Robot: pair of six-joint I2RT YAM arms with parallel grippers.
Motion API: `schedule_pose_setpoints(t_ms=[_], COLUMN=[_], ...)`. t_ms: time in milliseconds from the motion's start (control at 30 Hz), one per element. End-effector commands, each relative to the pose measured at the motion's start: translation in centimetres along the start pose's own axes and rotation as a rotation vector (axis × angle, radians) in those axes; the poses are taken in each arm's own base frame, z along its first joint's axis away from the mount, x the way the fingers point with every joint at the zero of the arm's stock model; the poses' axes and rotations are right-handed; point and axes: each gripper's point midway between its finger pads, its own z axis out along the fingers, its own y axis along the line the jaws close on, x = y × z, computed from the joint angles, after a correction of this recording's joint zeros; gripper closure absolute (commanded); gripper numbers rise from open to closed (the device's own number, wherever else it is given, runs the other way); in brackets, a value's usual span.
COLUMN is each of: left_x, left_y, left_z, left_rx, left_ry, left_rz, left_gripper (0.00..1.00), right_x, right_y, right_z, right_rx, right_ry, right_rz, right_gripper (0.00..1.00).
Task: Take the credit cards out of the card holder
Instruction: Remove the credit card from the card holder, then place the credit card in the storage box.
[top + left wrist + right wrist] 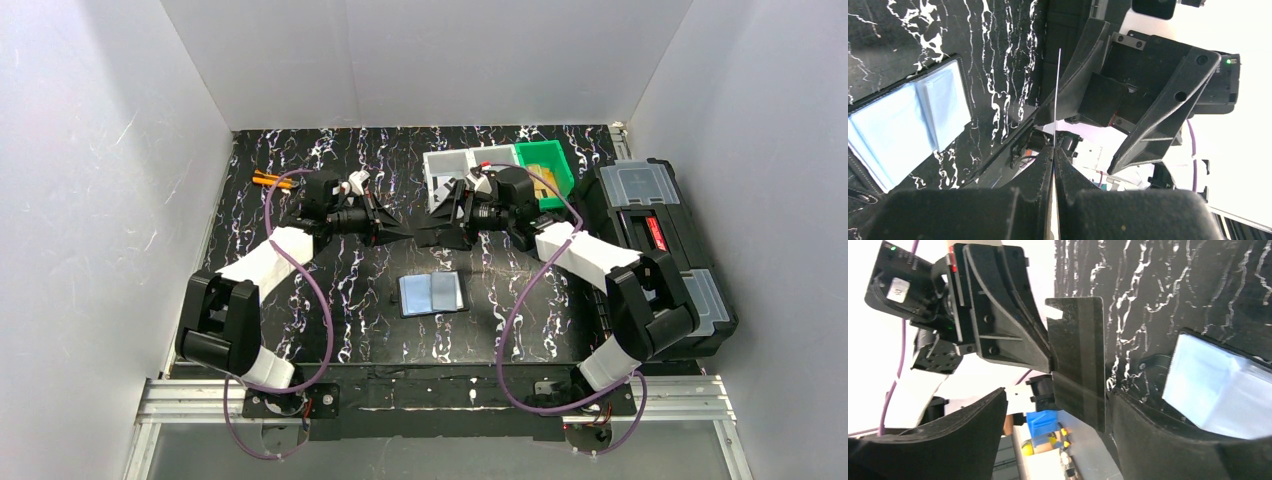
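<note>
The left gripper [1053, 150] is clamped on one credit card [1080, 340] in mid-air near the open card holder [432, 293], while the right gripper [1059, 392] gapes around its free end, which looks light, stiff and slick, so is best pinched across its flat faces.

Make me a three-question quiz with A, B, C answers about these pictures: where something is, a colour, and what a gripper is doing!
1. Where is the open flat black card holder?
A. on the table, between the arms
B. on a shelf
C. inside a drawer

2. What colour is its inside?
A. red
B. pale blue-grey
C. yellow

3. The left gripper is:
A. wide open
B. shut on a thin dark grey card
C. squeezing a ball

Answers:
1 A, it lies on the black marbled table.
2 B, both flaps look blue-grey.
3 B, its fingers pinch the card's edge.
</note>
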Motion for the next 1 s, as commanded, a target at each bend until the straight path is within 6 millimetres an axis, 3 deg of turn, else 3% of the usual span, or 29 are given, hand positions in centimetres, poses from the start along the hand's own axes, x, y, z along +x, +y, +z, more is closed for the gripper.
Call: schedule_pose_setpoints(t_ms=[0,100,300,400,467,700,833,967], left_x=[0.6,0.7,0.9,1.0,1.0,1.1,1.2,1.5], left_y=[-2.1,-2.3,-2.1,-2.1,-2.1,-0.9,0.6,1.2], left_z=[-0.7,-0.8,-0.8,-1.0,-1.0,-1.8,-3.0,-3.9], left_rx=[0.090,0.092,0.077,0.063,0.056,-0.059,-0.202,-0.264], left_ry=[0.029,0.036,0.048,0.051,0.046,0.018,-0.005,-0.012], left_rz=[0.006,0.017,0.024,0.031,0.040,0.080,0.129,0.168], left_gripper=[1.00,1.00,1.00,0.99,0.87,0.19,0.07,0.05], right_x=[0.0,0.0,0.1,0.0,0.0,-0.7,-2.5,-6.6], right_y=[2.6,2.6,2.4,2.0,1.8,0.7,-0.6,-2.0], right_z=[0.0,0.2,0.3,0.4,0.4,-0.1,-1.4,-3.7], right_rx=[-0.148,-0.174,-0.172,-0.152,-0.132,0.000,0.120,0.279], right_ry=[0.031,0.040,0.052,0.051,0.047,0.017,-0.032,-0.136], right_rz=[0.021,0.041,0.051,0.046,0.036,-0.045,-0.103,-0.165], right_gripper=[0.25,0.43,0.96,0.99,0.99,0.99,0.99,0.99])
